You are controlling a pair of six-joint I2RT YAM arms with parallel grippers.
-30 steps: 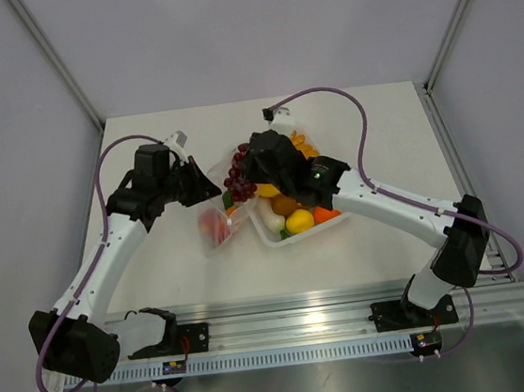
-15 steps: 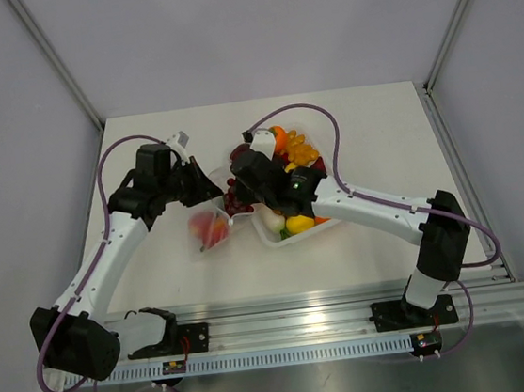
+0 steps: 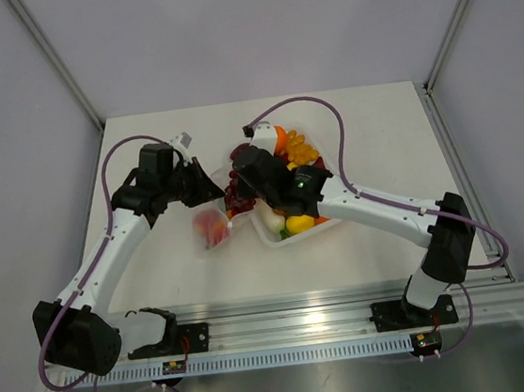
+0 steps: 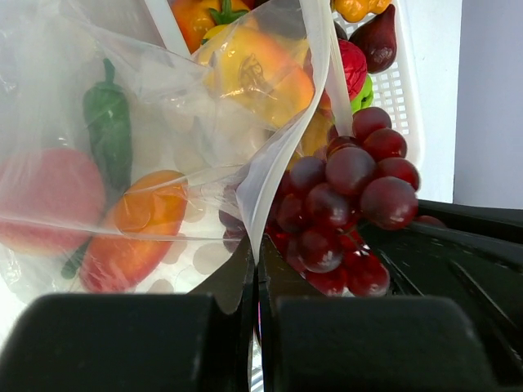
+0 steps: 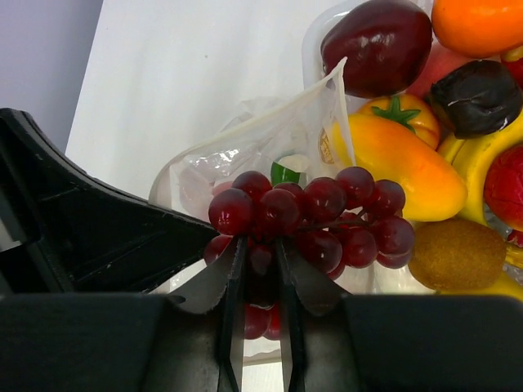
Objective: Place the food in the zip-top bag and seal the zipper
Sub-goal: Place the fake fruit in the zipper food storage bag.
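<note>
The clear zip-top bag [image 3: 213, 228] hangs from my left gripper [image 4: 257, 253], which is shut on the mouth edge [image 4: 282, 155] where the zipper runs. Inside the bag lie a red piece [image 4: 49, 192], an orange piece [image 4: 135, 229] and a green pepper [image 4: 109, 131]. My right gripper [image 5: 260, 253] is shut on the stem part of the purple grapes [image 5: 319, 212] and holds them at the bag's mouth [image 3: 231, 198], beside the lifted edge. More food fills the white tray [image 3: 277, 242]: a dark red apple [image 5: 377, 45], a yellow-orange piece [image 5: 400, 167] and a brown kiwi [image 5: 453, 253].
The tray's near-left corner touches the bag. The left arm's black wrist [image 5: 82, 220] sits close to the left of the grapes. Purple cables [image 3: 329, 122] loop over the back of the table. A metal rail [image 3: 332, 316] runs along the near edge.
My right arm has moved only a little, keeping the grapes at the bag's mouth. The left gripper has kept its hold; the bag shifted slightly.
</note>
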